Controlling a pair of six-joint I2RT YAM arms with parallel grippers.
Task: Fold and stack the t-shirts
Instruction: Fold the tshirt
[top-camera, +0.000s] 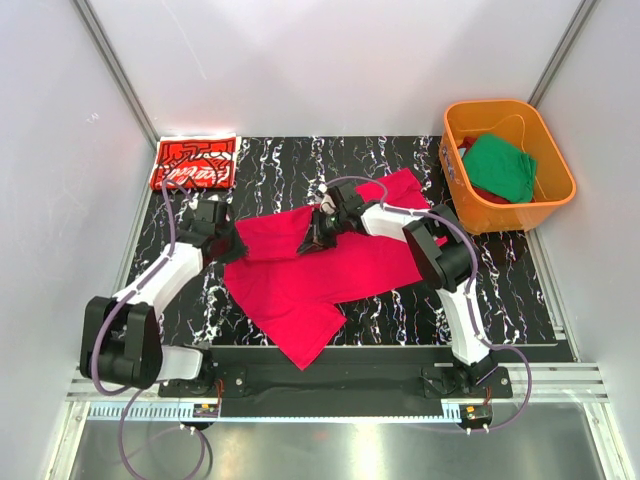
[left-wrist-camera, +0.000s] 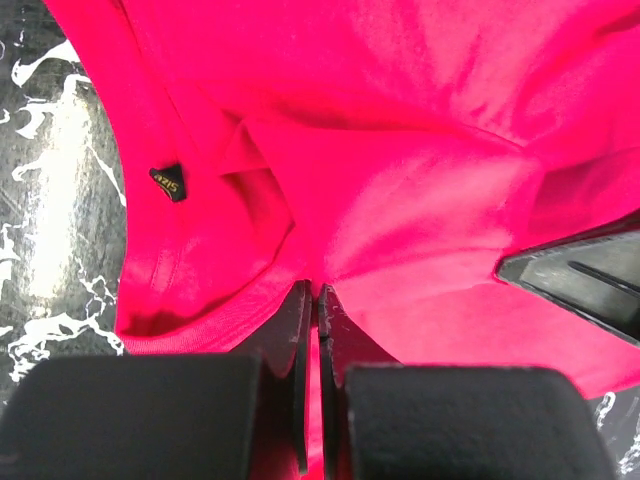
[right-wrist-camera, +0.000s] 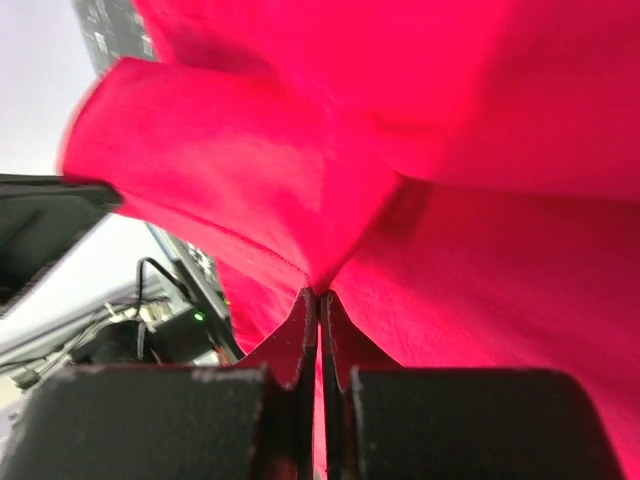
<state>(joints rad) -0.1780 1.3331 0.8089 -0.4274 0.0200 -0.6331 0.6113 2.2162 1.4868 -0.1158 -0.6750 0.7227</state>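
Note:
A plain crimson-red t-shirt (top-camera: 320, 275) lies spread across the middle of the black marbled mat. My left gripper (top-camera: 236, 248) is shut on its left edge near the collar; the left wrist view shows the cloth (left-wrist-camera: 400, 200) pinched between the closed jaws (left-wrist-camera: 316, 292). My right gripper (top-camera: 312, 240) is shut on a raised fold of the same shirt at its upper middle; the right wrist view shows the cloth (right-wrist-camera: 300, 170) gathered into the jaws (right-wrist-camera: 320, 295). A red t-shirt with white line print (top-camera: 195, 161) lies folded at the mat's back left. A green t-shirt (top-camera: 500, 166) sits in the orange tub (top-camera: 556, 194).
The orange tub stands at the back right, partly off the mat (top-camera: 400, 300). White walls enclose the back and both sides. The arm bases sit on a rail at the near edge.

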